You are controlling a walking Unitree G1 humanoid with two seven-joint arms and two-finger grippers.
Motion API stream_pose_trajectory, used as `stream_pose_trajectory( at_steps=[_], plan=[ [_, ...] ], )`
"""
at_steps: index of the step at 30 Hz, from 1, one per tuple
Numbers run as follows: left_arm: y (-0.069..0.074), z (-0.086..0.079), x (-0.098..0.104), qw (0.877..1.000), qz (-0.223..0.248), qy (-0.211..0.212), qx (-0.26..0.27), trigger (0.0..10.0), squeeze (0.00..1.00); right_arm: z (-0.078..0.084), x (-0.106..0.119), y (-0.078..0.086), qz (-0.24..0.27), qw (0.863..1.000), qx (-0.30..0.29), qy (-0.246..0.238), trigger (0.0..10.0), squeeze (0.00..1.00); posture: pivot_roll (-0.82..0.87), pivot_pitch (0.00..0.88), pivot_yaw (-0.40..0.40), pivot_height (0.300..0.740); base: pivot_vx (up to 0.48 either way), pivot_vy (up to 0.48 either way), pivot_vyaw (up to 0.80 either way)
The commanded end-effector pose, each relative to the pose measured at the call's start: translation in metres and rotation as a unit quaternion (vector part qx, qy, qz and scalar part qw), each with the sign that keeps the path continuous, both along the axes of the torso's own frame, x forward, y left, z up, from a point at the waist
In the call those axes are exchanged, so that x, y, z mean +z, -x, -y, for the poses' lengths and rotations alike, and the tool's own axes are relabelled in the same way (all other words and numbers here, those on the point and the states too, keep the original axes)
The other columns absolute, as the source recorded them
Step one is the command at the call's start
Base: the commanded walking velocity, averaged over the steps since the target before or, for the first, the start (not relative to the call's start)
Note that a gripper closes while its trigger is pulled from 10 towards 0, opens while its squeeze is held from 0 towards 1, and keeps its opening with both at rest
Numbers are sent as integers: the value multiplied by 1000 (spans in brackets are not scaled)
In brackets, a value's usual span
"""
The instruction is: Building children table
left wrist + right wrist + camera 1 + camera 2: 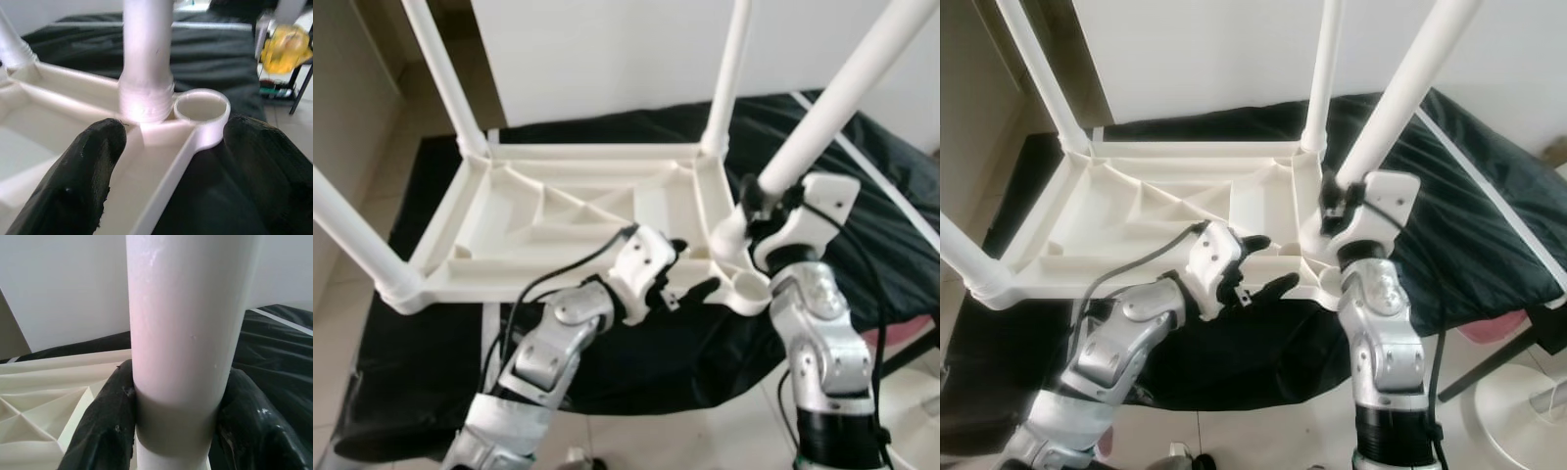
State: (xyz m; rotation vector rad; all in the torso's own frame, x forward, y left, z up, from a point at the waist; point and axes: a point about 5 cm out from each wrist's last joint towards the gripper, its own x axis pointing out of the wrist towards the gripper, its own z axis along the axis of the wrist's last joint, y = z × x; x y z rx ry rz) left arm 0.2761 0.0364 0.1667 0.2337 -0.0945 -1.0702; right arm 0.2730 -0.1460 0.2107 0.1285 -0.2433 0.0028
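The right gripper (pixel 756 196) is clamping its jaws around the fourth white plastic tube leg (pixel 822 108) of the upturned white plastic tabletop (pixel 558 220), seating it at the near corner; the left gripper (pixel 690 277), jaws spread empty, is hovering beside.

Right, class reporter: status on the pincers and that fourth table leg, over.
Right pincer shut on fourth leg, leg tilted, its base beside the corner socket, not in it. Left pincer open at tabletop edge. Nothing blocking socket.
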Motion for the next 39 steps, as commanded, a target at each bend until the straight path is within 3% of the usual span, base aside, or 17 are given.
stream_pose_trajectory(
  at_steps=[1, 13, 18, 30, 39],
  plan=[
    [9, 3, 0, 997, 7, -23, -67, 10000, 0, -2, 3, 9, 3, 1000, 6, 12, 10000, 0, -50, 22, 11, 740, 0, 0, 0],
    [5, -1, 1, 997, 16, -35, -71, 10000, 0, 7, -4, 39, -20, 997, 22, 67, 10000, 0, -74, 16, 30, 740, 0, 0, 0],
    [9, 4, 3, 996, 20, -29, -84, 10000, 0, 18, -13, 39, -40, 996, -8, 75, 10000, 0, -82, 8, 40, 740, 0, 0, 0],
    [17, 15, 1, 994, 16, -29, -106, 10000, 0, 24, -26, 40, -67, 993, -21, 92, 10000, 0, -85, 0, 45, 740, 0, 0, 0],
    [23, 19, 2, 992, 9, -23, -124, 10000, 0, 10, -34, 30, -67, 994, 19, 85, 10000, 0, -81, 0, 44, 740, 0, 0, 0]
  ],
)
